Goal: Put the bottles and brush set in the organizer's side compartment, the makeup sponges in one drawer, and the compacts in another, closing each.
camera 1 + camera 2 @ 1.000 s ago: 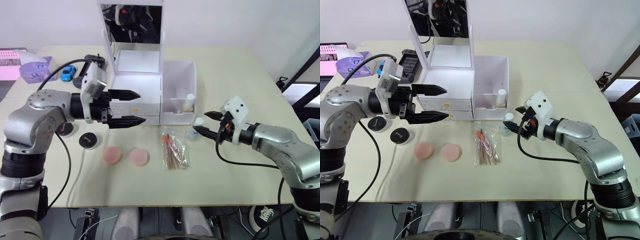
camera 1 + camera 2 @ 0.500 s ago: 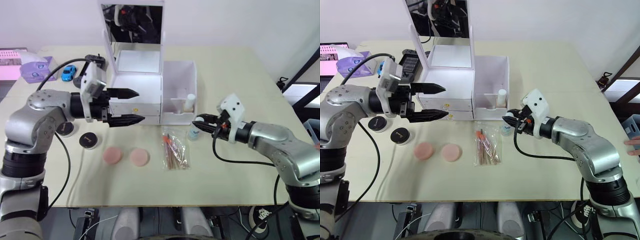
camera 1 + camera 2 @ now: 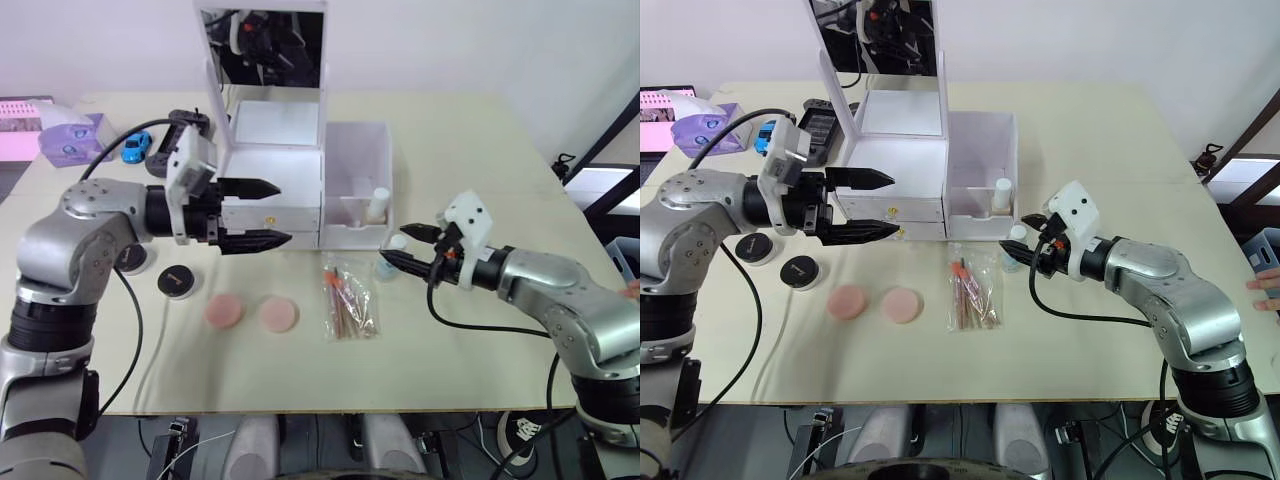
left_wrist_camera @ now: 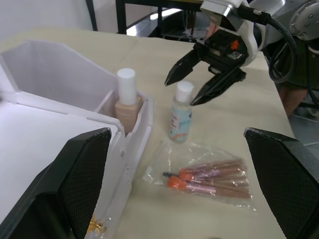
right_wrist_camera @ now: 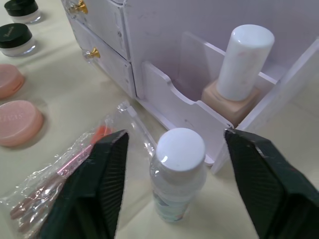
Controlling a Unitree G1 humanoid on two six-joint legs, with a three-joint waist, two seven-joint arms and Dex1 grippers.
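While the tan bottle [image 5: 238,84] is already stood in the side compartment [image 3: 357,205], the clear bottle [image 5: 178,172] just outside it is straddled by the spread right gripper [image 3: 1024,237], apparently untouched; closing and lifting are required next. Left gripper [image 3: 264,213] is held open by the drawers.

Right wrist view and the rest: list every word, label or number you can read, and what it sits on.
None can be read.
Clear bottle: blue label, print too blurred.
Compacts: small light lid mark, too small.
Sponges: faint embossed mark, unreadable.
Brush set: no print visible.
Organizer: no text.
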